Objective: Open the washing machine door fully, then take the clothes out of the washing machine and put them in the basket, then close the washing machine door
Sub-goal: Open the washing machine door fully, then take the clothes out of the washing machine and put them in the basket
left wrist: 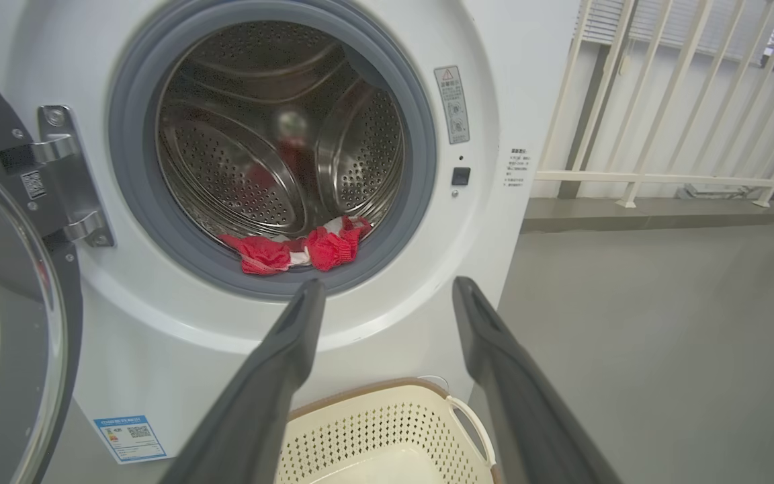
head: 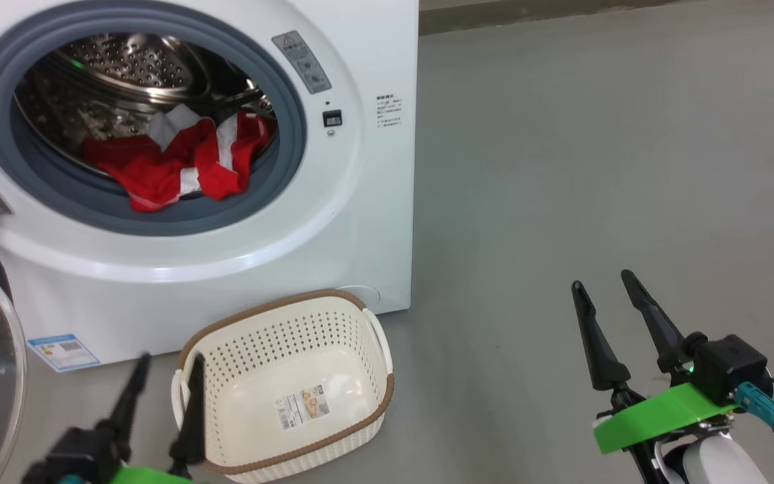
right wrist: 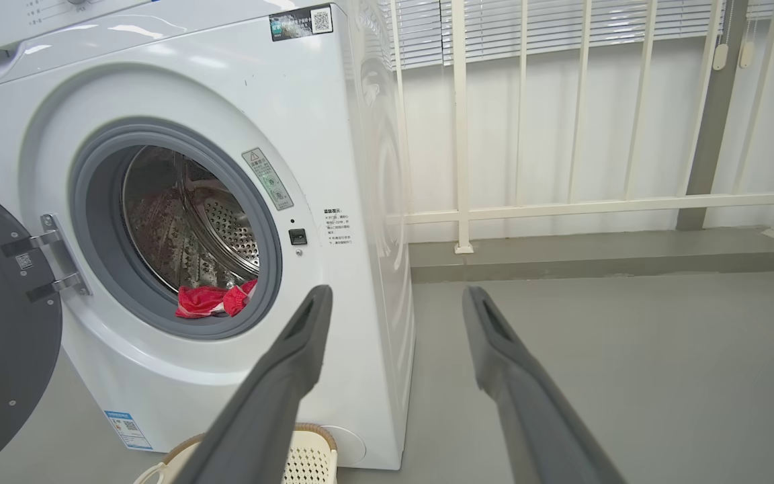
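Sensibly, the cream perforated basket (head: 273,309) is sitting below the mouth of the white washing machine (head: 360,202) for its red clothes (head: 172,168), the left gripper (head: 168,366) and right gripper (head: 602,280) hovering spread, empty.

The letters "isense" are being shown on the machine (right wrist: 333,101), top left. A warning triangle is being carried by a grey sticker (head: 302,62) right of the drum (head: 138,67). A QR code is being displayed on a blue label (head: 63,351), low left.

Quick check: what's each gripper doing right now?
Left gripper: open, holding nothing.
Right gripper: open, holding nothing.
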You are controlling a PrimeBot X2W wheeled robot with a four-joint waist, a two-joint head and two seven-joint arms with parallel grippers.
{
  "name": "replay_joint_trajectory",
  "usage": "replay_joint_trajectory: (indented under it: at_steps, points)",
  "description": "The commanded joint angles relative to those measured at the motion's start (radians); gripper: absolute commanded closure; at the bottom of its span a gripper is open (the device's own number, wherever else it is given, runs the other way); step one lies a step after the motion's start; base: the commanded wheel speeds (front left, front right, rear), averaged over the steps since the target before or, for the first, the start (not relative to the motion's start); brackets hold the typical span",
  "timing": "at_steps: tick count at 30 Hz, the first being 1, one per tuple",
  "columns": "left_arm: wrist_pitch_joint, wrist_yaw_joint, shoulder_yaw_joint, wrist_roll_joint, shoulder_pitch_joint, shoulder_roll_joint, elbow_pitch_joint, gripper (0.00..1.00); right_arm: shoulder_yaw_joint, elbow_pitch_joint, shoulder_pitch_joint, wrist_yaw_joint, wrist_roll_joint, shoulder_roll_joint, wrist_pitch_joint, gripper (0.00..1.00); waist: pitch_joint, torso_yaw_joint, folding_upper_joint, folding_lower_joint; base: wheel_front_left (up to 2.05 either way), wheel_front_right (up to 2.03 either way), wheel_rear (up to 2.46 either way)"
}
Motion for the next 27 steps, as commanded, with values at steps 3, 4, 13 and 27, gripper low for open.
replay_joint_trajectory:
  at_steps: [3,4,13,27]
  points:
    - [-0.012,-0.009,0.02,0.01,0.004,0.014,0.006,0.0,0.012,-0.035,0.003,0.007,0.002,-0.014,-0.006,0.0,-0.012,-0.007,-0.0001,0.0,0.0,0.0,0.0]
    - [-0.012,-0.01,0.021,0.011,0.01,0.012,0.012,0.0,0.011,-0.036,0.009,0.007,0.002,-0.016,-0.006,0.0,-0.015,-0.008,-0.0001,0.0,0.0,0.0,0.0]
    - [-0.012,-0.014,0.047,0.03,0.05,-0.007,0.019,0.0,-0.006,-0.042,0.057,0.007,-0.002,-0.031,-0.006,0.0,-0.045,-0.001,-0.0001,0.0,0.0,0.0,0.0]
    - [-0.012,-0.016,0.063,0.017,0.081,-0.019,0.009,0.0,-0.021,-0.033,0.085,0.007,-0.005,-0.029,-0.006,0.0,-0.076,0.016,-0.0001,0.0,0.0,0.0,0.0]
